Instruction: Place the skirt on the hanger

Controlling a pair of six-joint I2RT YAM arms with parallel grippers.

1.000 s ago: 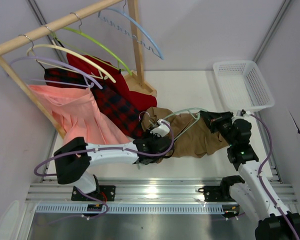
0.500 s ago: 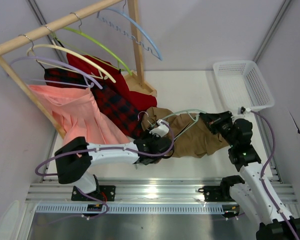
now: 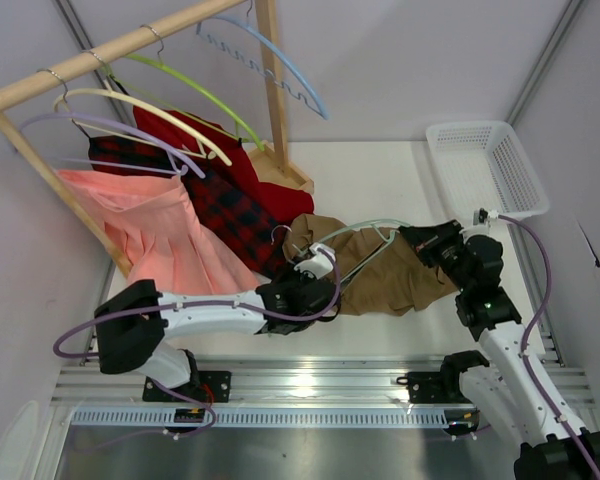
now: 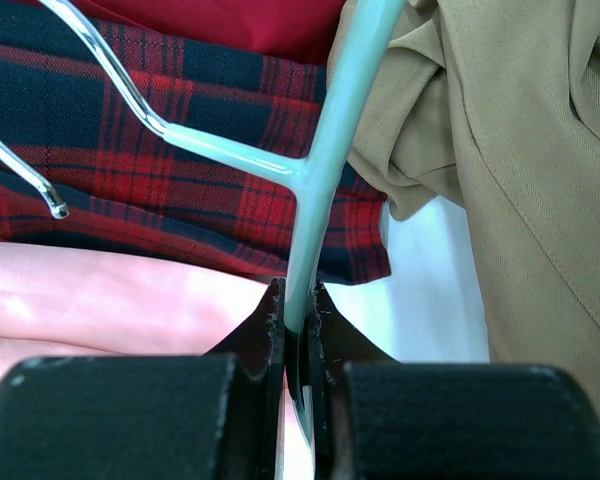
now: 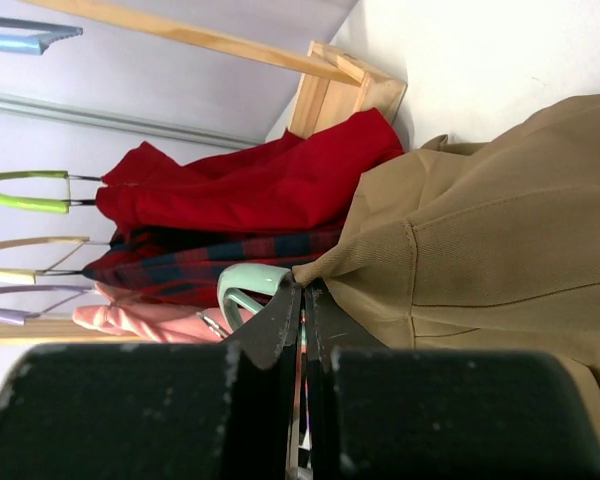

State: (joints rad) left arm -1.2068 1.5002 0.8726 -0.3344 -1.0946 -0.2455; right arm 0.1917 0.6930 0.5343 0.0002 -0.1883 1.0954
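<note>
Table: white, pale walls around it, both arms reaching in from the near edge.
Rack: wooden rail at the rear left, carrying a pink skirt, a red-and-black plaid skirt and one bare hanger.
Skirt: khaki, crumpled at mid-table, its left edge against the plaid skirt.
Basket: white, at the right rear.
Hanger: pale green, lying over the skirt, wire hook above the plaid cloth.
Left gripper: fingers clenched on the hanger's bar, just below the hook's junction.
Right gripper: fingers pinched on the skirt's edge, beside the hanger's curved end.
</note>
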